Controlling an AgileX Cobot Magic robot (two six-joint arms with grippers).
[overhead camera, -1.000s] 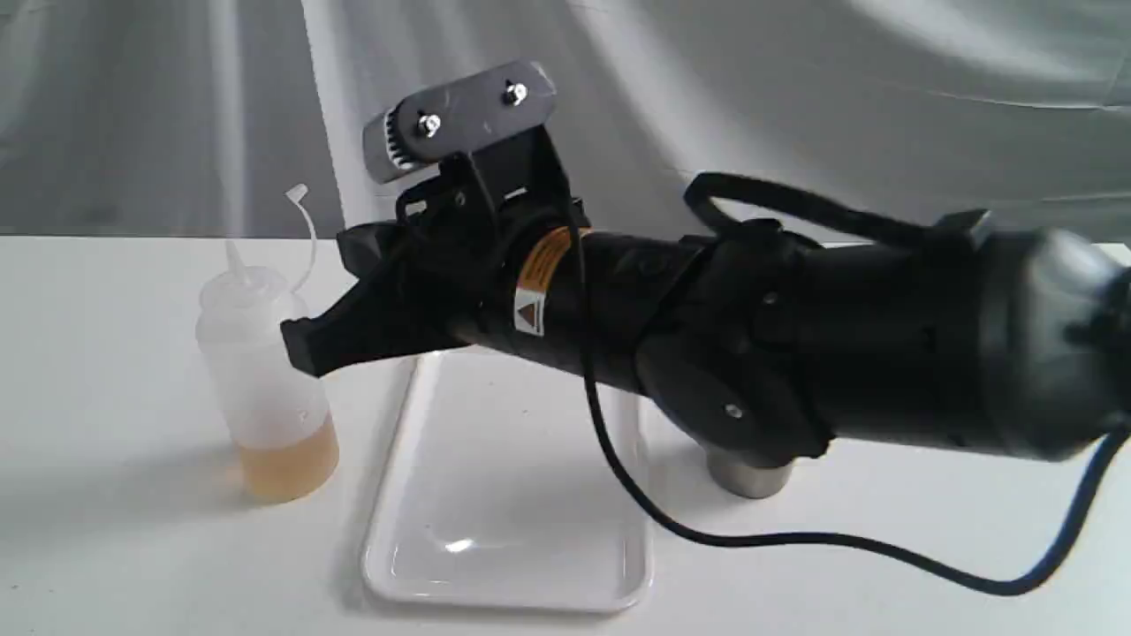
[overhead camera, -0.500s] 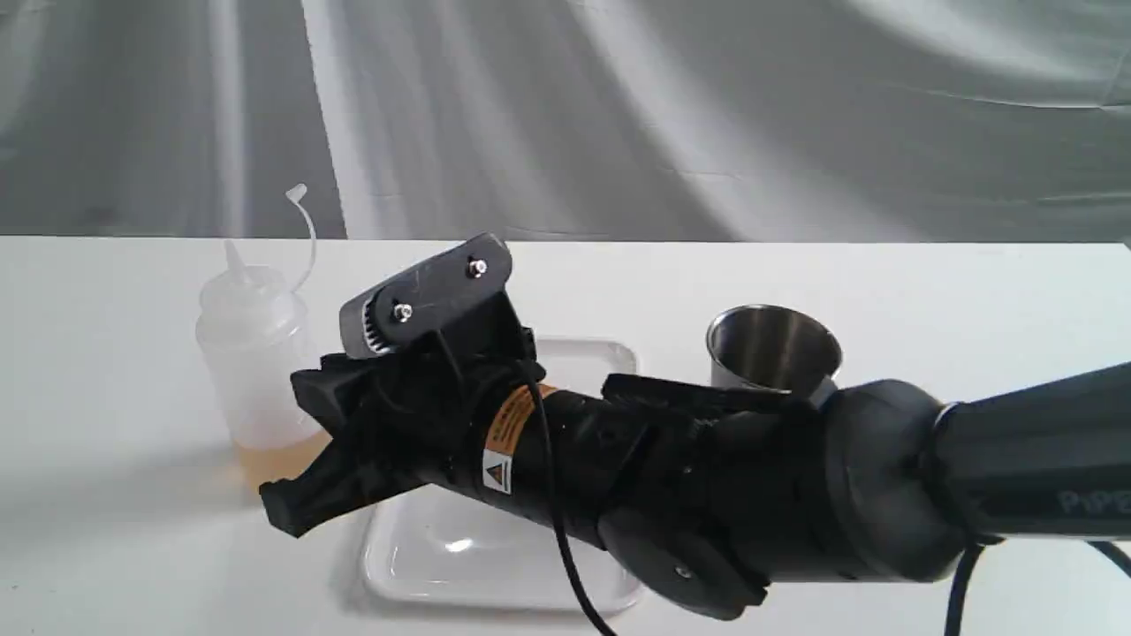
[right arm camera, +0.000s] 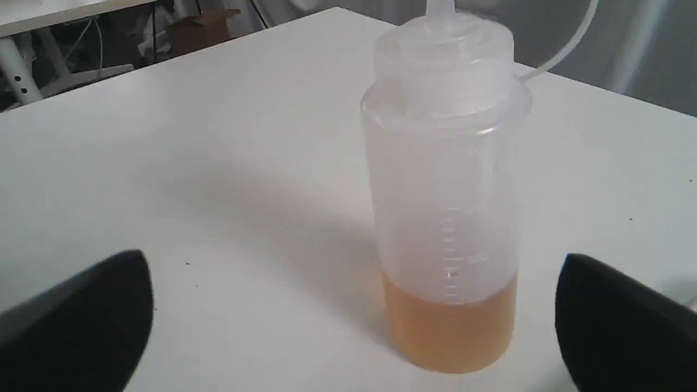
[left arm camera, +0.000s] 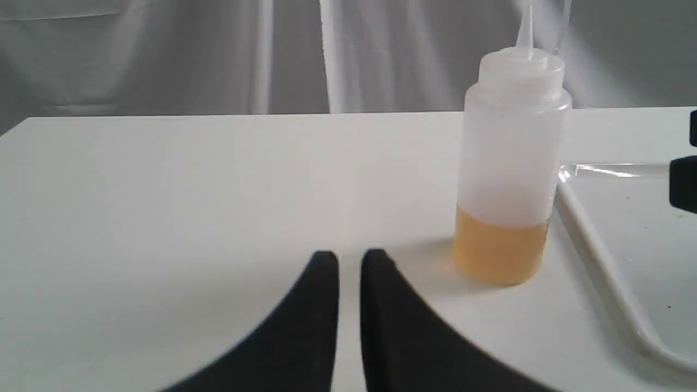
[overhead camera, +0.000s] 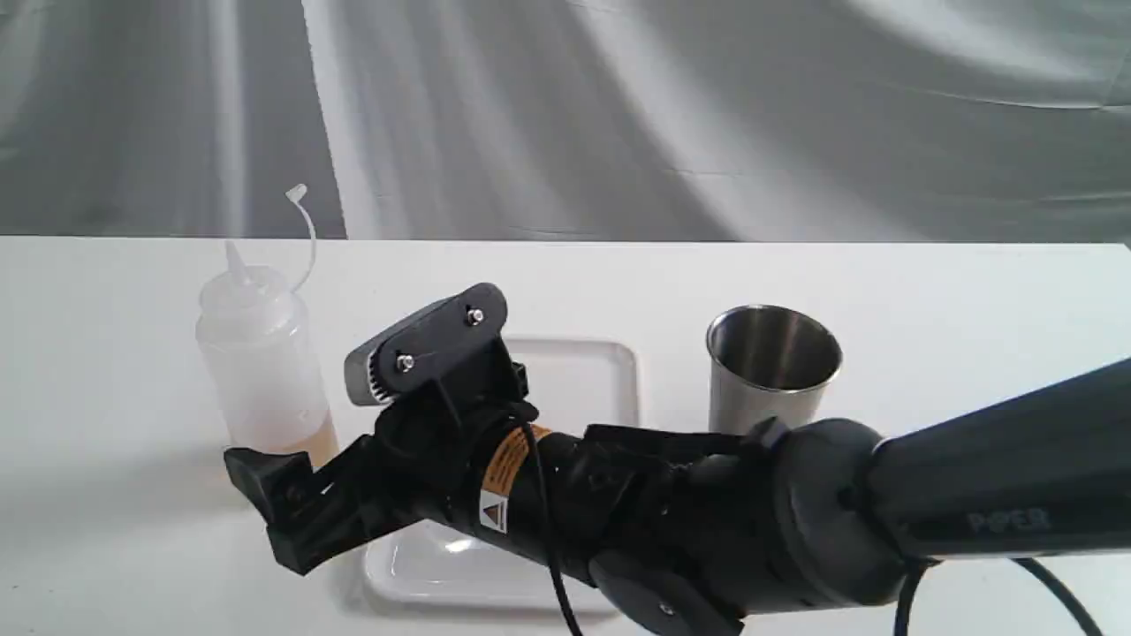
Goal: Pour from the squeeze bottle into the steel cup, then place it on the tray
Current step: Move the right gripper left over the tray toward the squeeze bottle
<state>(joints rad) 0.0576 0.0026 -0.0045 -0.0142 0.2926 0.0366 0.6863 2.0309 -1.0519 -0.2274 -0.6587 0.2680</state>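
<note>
The squeeze bottle (overhead camera: 259,353) stands upright at the left of the white table, with amber liquid in its bottom quarter and its cap tether curving up. My right gripper (overhead camera: 269,517) reaches across from the right, in front of the bottle's base. It is open wide; in the right wrist view the bottle (right arm camera: 444,218) stands ahead between the spread fingers (right arm camera: 103,310), untouched. The left gripper (left arm camera: 348,260) is shut and empty, with the bottle (left arm camera: 509,163) apart from it. The tray (overhead camera: 583,375) lies mid-table, partly behind my right arm. The steel cup (overhead camera: 770,367) stands upright to its right.
My right arm's black forearm (overhead camera: 671,521) and its cable cross over the tray's front and in front of the cup. A grey curtain hangs behind the table's far edge. The tray's rim (left arm camera: 599,239) lies close beside the bottle.
My right arm has dropped from above the tray to a lower height, and its fingers have spread open in front of the bottle's base. The cup, partly hidden before, now shows more.
</note>
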